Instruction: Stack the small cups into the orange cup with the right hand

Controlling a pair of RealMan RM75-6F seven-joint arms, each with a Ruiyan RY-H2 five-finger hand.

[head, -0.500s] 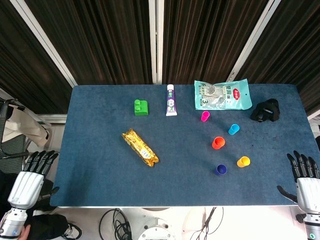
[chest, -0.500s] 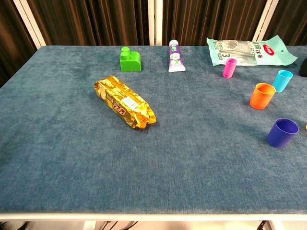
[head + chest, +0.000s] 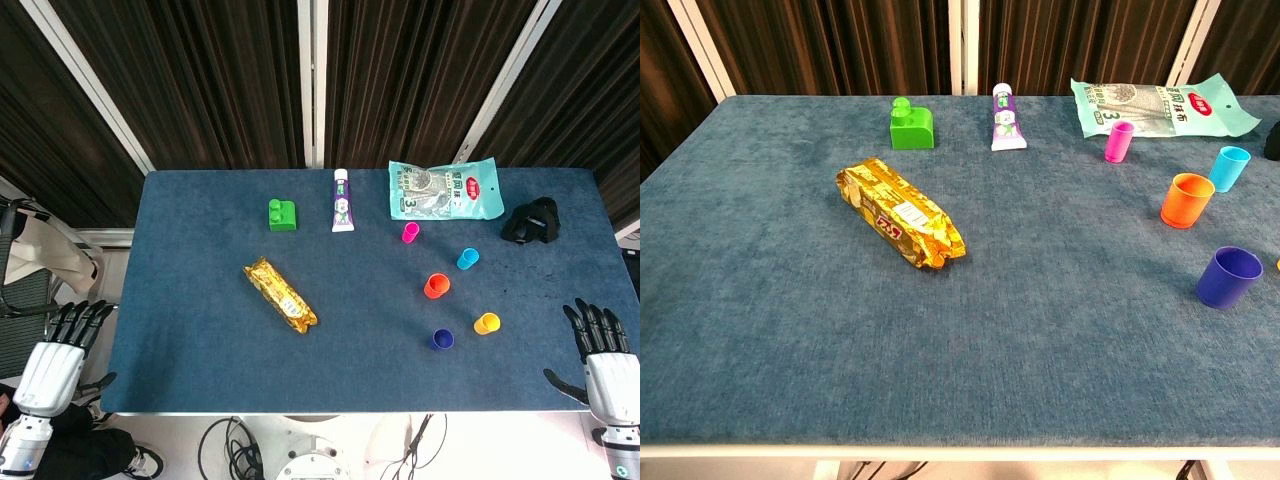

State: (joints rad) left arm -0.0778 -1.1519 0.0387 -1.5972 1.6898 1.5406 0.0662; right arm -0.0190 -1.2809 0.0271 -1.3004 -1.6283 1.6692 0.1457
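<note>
Head view: right hand [image 3: 605,362] empty, fingers spread, off the table's near right corner. Orange cup [image 3: 436,286] upright, up-left of it; yellow cup [image 3: 486,323] nearest. Left hand [image 3: 55,358] likewise released, off the near left corner.

Chest view: neither hand shows; orange cup [image 3: 1187,200] stands between cyan cup [image 3: 1230,168] and blue cup [image 3: 1229,277].
</note>
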